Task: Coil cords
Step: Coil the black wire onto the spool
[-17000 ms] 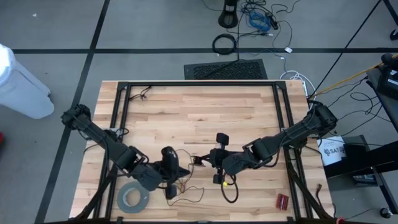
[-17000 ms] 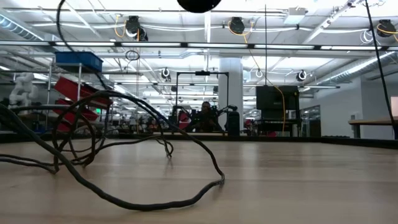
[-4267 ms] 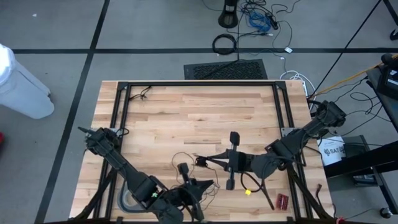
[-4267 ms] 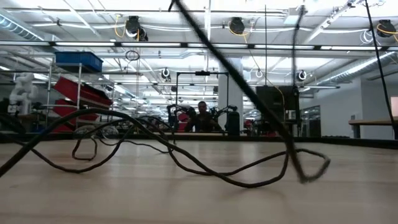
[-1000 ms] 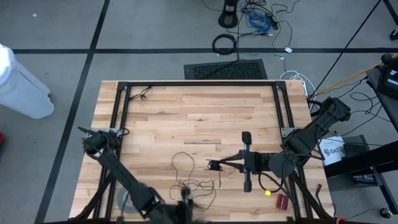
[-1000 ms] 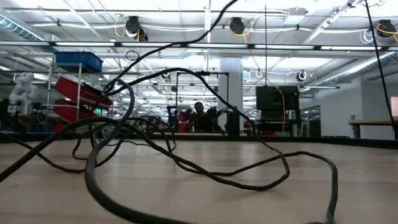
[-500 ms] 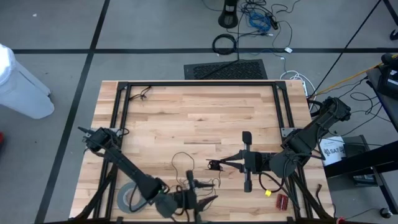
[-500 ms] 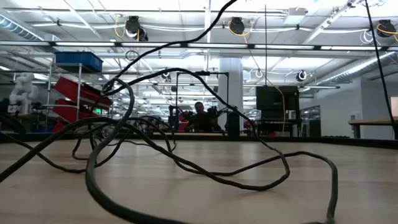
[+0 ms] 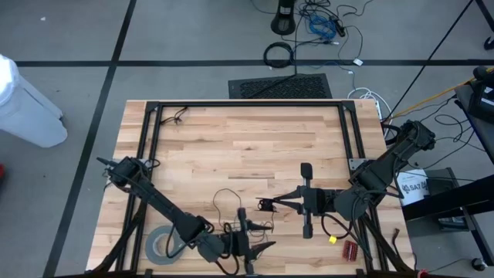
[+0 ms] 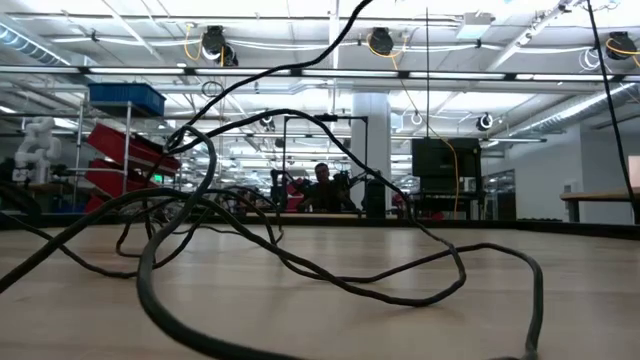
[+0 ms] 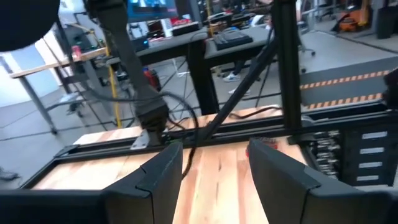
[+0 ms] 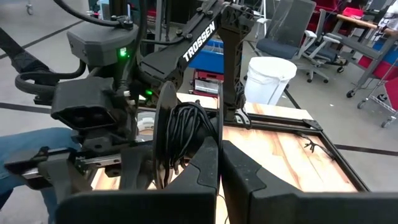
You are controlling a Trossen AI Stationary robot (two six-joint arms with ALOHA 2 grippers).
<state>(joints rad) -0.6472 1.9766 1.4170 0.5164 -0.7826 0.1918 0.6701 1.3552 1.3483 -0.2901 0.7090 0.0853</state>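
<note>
Lying loose over the near part of the table (image 9: 231,139), around six o'clock, the thin wire (image 9: 224,202) sprawls in open loops, uncoiled. At the near edge the left gripper (image 9: 264,247) hangs beside it, fingers (image 11: 158,171) spread with bare wood between them. Toward four o'clock the right gripper (image 9: 266,206) has its fingers (image 12: 205,165) pressed nearly together over a bunched dark cord (image 12: 183,127). At seven o'clock sits a grey tape roll (image 9: 164,244). Far off, at ten o'clock, a white bin (image 9: 27,104) stands on the floor; whether it holds anything I cannot tell.

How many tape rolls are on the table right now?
1. The grey tape roll lies flat near the table's front-left corner, partly covered by the left arm. No other roll shows, though the arms could hide one.
</note>
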